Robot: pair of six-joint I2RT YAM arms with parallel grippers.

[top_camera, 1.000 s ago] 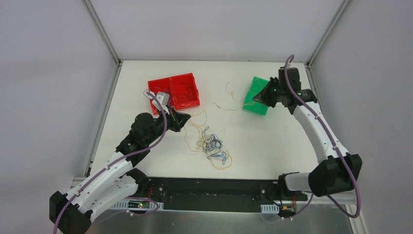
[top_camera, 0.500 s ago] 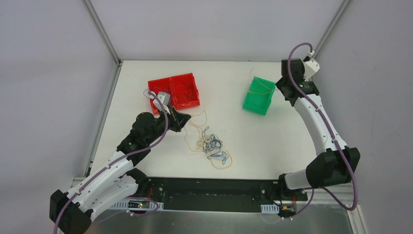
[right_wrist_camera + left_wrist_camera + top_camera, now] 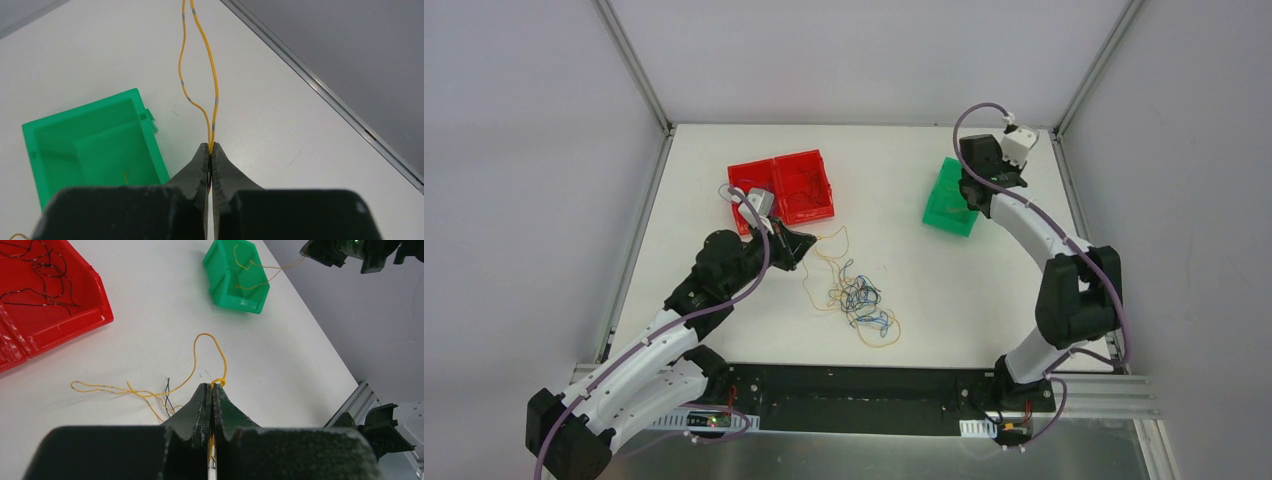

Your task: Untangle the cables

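Main worry for me was that both pincers were squeezed shut on hair-thin wire, so there wasn't much margin. The left pincer (image 3: 211, 386) was clamped on a yellow loop (image 3: 218, 352) that trailed back into the cables (image 3: 861, 300), a knotted heap lying on the bench (image 3: 984, 300) between the arms and just near of the red bins (image 3: 60, 330). A hard pull there would probably cinch the knot tighter or drag the whole heap, since nothing pinned it down. The right pincer (image 3: 210, 146) was closed on a doubled yellow strand (image 3: 215, 85) beside the green bin (image 3: 944, 215), with the far end draped inside. A tug could likely whip that end back out or shove the light bin. Stuff-wise, the wires looked springy and curly, in yellow, orange, blue and black, and the doubled strand had little grey bands. The bins were hard, glossy, boxy plastic, and the bench was smooth matte white, so I'd expect things to slide easily.
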